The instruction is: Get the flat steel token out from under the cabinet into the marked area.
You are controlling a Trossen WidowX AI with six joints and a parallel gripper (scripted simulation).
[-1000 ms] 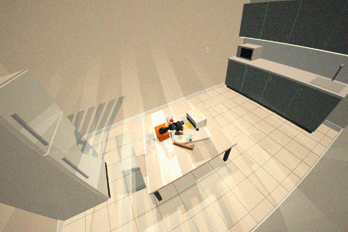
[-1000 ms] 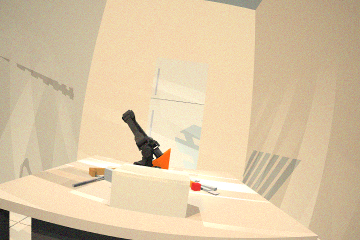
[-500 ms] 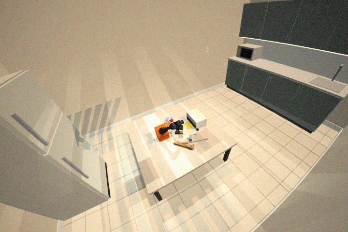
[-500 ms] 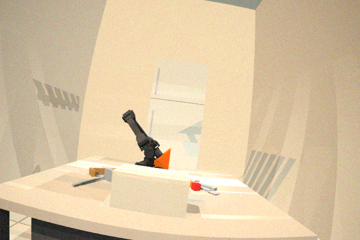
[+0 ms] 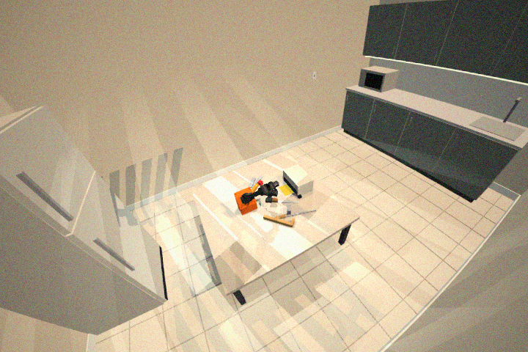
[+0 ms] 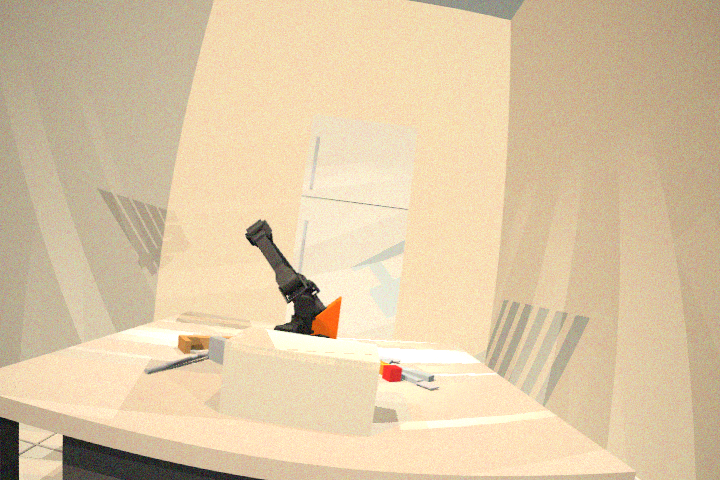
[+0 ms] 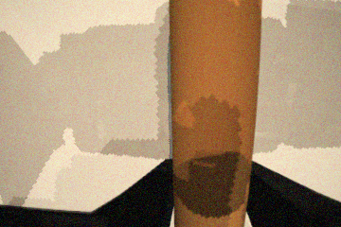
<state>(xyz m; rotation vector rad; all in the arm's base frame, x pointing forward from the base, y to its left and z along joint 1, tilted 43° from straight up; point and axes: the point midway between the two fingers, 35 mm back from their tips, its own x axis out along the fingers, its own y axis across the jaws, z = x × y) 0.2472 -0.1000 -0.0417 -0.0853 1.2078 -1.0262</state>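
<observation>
My gripper (image 5: 269,199) (image 7: 206,167) is shut on an orange-brown handle (image 5: 274,199) (image 7: 216,71), which runs up the wrist view between the black fingers. In the top view it is in front of the cabinet, to the near side of the yellow marked area (image 5: 286,190). The handle's far end is too small to tell. The off-white cabinet (image 5: 303,181) (image 6: 298,390) stands with its dark low front towards the arm. A small black thing (image 5: 299,196) is at its near front corner; I cannot tell what it belongs to. The steel token is not visible in any view.
On the table (image 5: 248,265) (image 6: 162,413), a long wooden block (image 5: 279,221) (image 6: 192,343), a grey rod (image 5: 303,213) (image 6: 174,363) and a grey block (image 6: 217,349) lie on one side. A red cube (image 5: 259,182) (image 6: 392,373) and pale strips (image 6: 418,375) lie on the other.
</observation>
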